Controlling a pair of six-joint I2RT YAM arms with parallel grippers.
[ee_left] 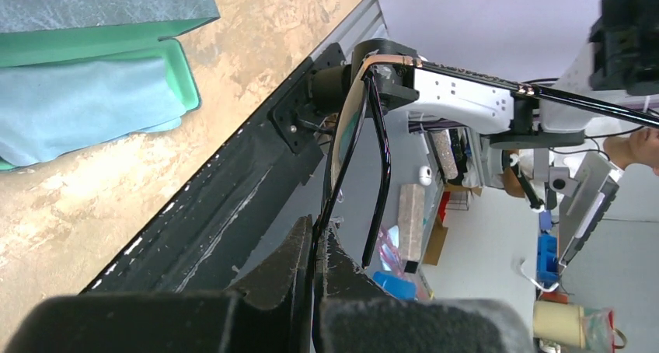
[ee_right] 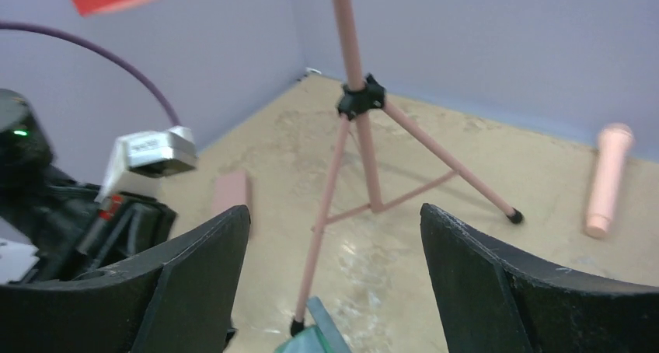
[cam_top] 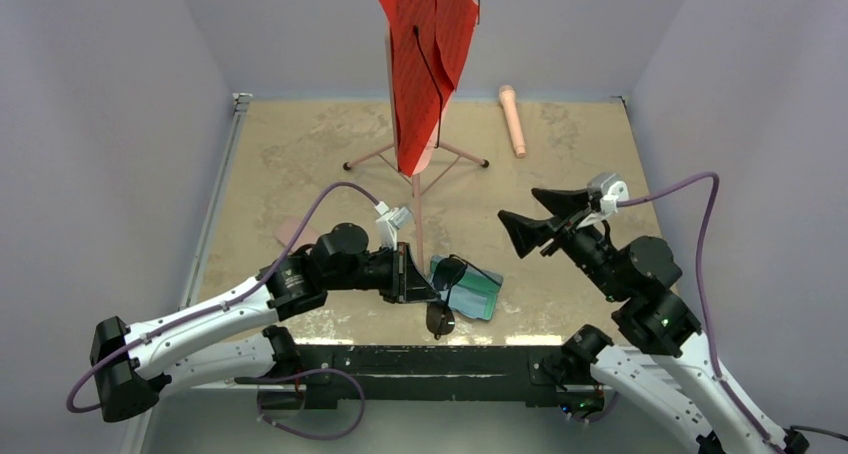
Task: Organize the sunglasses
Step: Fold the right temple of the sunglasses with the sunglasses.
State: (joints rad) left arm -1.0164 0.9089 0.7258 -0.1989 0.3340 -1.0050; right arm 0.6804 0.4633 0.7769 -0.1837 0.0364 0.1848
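At the near edge of the table [cam_top: 300,154], the left gripper [cam_top: 425,286] is clamped on the black sunglasses [cam_top: 439,318], which hang over that edge. Only the left wrist view shows the grip up close: the fingers [ee_left: 291,263] are pressed together on the thin black frame [ee_left: 359,155], one long arm running off to the side. Just beyond lies the open case [cam_top: 472,287], and that same view shows its green lining and a blue cloth [ee_left: 85,108] inside. Toward the right edge, the right gripper [cam_top: 517,203] hovers with its jaws wide apart, holding nothing. The right wrist view looks between its fingers [ee_right: 198,260] at the pink tripod stand [ee_right: 365,135]. From above, a red fabric panel [cam_top: 425,54] hangs on that stand. A pink microphone lies near the far edge
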